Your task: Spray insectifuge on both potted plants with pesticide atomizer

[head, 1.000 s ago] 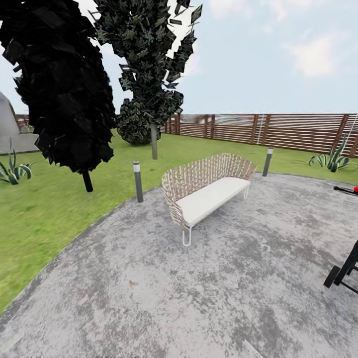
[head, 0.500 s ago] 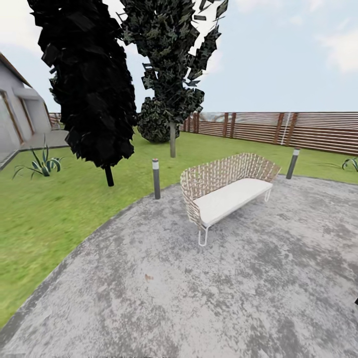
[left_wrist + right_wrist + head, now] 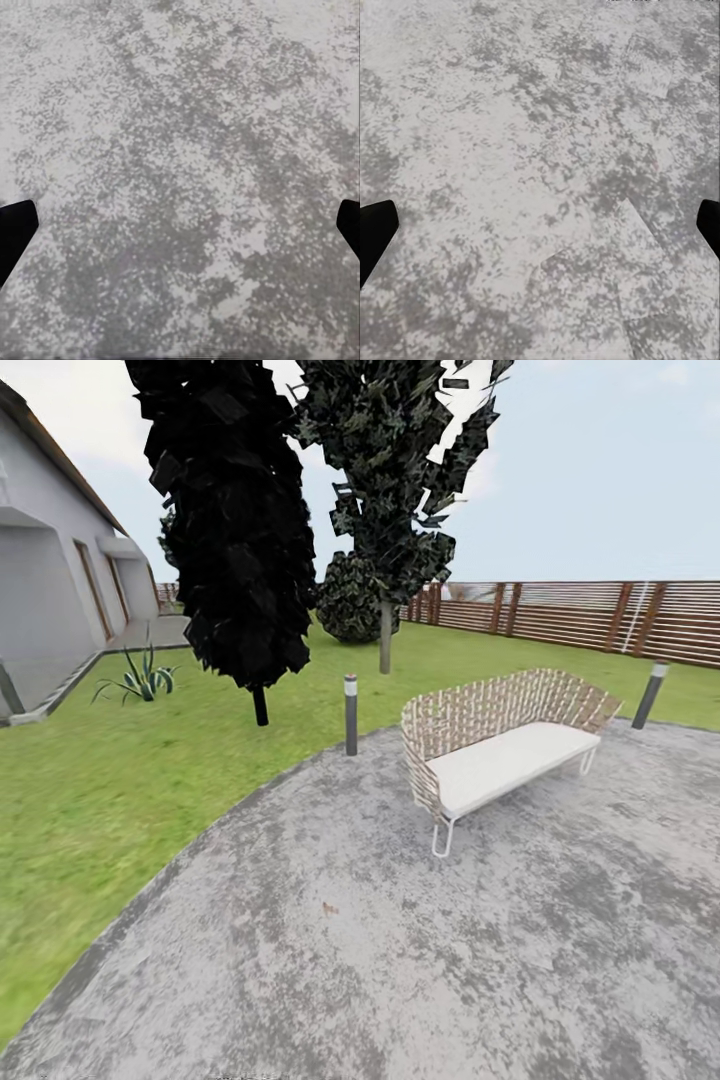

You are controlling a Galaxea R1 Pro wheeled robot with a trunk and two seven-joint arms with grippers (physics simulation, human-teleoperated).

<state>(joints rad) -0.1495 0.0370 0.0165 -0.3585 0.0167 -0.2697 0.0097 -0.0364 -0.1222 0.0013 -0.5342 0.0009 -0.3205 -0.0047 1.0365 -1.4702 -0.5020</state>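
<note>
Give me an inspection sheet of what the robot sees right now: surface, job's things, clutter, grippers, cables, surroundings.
Surface: mottled grey paving, curved edge meeting the lawn.
Job's things: nothing seen.
Clutter: woven bench with a white seat, standing on the paving; two bollard lights at its edge.
Grippers: left gripper and right gripper open, dark fingertips wide apart above paving, holding nothing.
Cables: nothing seen.
Surroundings: two dark trees, slatted wooden fence, grey house, spiky plant beside it.
</note>
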